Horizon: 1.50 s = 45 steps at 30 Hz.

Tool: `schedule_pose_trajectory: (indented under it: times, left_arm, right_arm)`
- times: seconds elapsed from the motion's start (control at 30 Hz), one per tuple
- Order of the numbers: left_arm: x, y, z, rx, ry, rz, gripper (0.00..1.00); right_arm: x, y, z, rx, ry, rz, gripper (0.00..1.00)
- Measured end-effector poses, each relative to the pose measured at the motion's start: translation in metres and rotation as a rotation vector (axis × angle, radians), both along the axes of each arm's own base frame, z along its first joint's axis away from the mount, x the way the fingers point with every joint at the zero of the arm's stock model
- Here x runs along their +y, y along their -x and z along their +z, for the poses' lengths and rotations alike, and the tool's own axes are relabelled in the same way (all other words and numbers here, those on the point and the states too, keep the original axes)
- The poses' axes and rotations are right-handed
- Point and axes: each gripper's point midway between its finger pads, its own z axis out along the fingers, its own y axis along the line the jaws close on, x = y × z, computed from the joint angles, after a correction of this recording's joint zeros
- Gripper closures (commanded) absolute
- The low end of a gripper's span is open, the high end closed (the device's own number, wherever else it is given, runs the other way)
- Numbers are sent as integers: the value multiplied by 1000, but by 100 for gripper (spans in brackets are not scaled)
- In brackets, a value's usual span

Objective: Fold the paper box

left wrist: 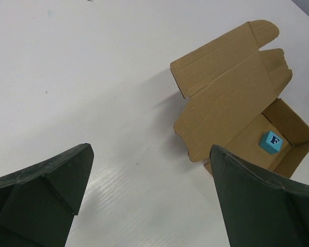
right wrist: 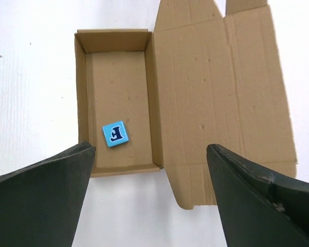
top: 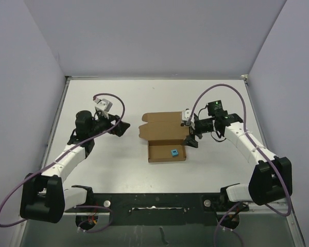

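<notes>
The paper box [top: 162, 126] is brown cardboard in the middle of the table. Its lid lies flat toward the back and its tray [top: 159, 152] stands formed at the front, open. A tiny blue cube [top: 173, 152] lies inside the tray. My left gripper [top: 122, 128] is open and empty, a short way left of the lid. My right gripper [top: 191, 134] is open and empty, at the box's right end. In the left wrist view the gripper [left wrist: 149, 154] is over bare table, with the box [left wrist: 226, 87] ahead to the right. In the right wrist view the gripper [right wrist: 150, 149] straddles the near end of the box [right wrist: 216, 87], and the cube [right wrist: 115, 134] shows.
The white table [top: 118, 170] is closed in by grey walls at the left, back and right. A black base rail [top: 154, 201] runs along the near edge. Purple cables [top: 116, 105] loop above both arms.
</notes>
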Motion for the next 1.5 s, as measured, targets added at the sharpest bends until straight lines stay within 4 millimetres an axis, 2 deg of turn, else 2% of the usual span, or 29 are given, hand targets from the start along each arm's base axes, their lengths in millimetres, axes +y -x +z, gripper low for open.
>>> schedule_pose_trajectory:
  times: [0.13,0.3,0.5,0.7,0.87,1.0,1.1,1.23,1.37,1.5]
  left_arm:
    - [1,2,9,-54,-33,-6,2]
    - [-6,10,22,-126,-95,-4,2]
    - [-25,27,9,-92,-152,-63,2]
    - [-31,27,10,-36,-140,-85,3]
    - [-42,26,21,-1,-91,-121,6]
    - [-42,27,21,42,-50,-104,12]
    - [-40,20,19,116,11,-69,19]
    - [-46,9,16,221,176,-23,22]
    - [-52,17,-6,320,284,24,21]
    - [-61,22,-18,344,252,69,21]
  right_arm:
    - [1,-1,20,-16,-40,-40,2]
    - [0,-13,31,51,-57,-163,2]
    - [-14,-33,42,134,-100,-290,2]
    - [-34,-45,47,158,-161,-390,2]
    - [-49,-40,54,178,-277,-461,2]
    - [-46,-37,59,233,-346,-444,2]
    - [-44,-37,55,284,-359,-441,2]
    - [-45,-41,45,340,-355,-454,2]
    - [-47,-46,36,396,-340,-470,2]
    - [-50,-55,27,452,-316,-485,0]
